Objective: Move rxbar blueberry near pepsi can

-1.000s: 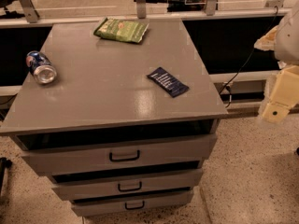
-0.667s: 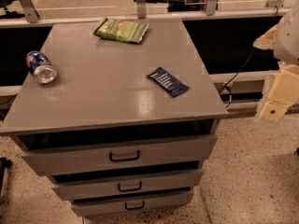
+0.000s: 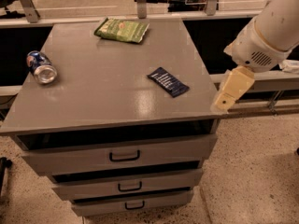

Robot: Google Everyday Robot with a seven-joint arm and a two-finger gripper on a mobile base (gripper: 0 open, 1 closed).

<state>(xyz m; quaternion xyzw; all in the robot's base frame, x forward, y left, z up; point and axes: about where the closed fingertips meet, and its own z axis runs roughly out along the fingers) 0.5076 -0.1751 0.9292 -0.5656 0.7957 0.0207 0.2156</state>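
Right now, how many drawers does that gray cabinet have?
3, stacked under the tabletop: top drawer, middle drawer, bottom drawer. None seem hidden. The gripper hovers by the tabletop's right front corner.

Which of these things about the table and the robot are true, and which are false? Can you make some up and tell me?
1. The pepsi can lies on its side near the left edge of the table. True.
2. The rxbar blueberry is touching the can. False: it lies apart from it, toward the right side of the tabletop.
3. The gripper is lifting the bar. False: it hangs by the table's right front corner, apart from the bar, which lies flat.
4. A green snack bag lies near the far edge. True.
5. The table has no drawers. False: three drawers with handles sit below the top.
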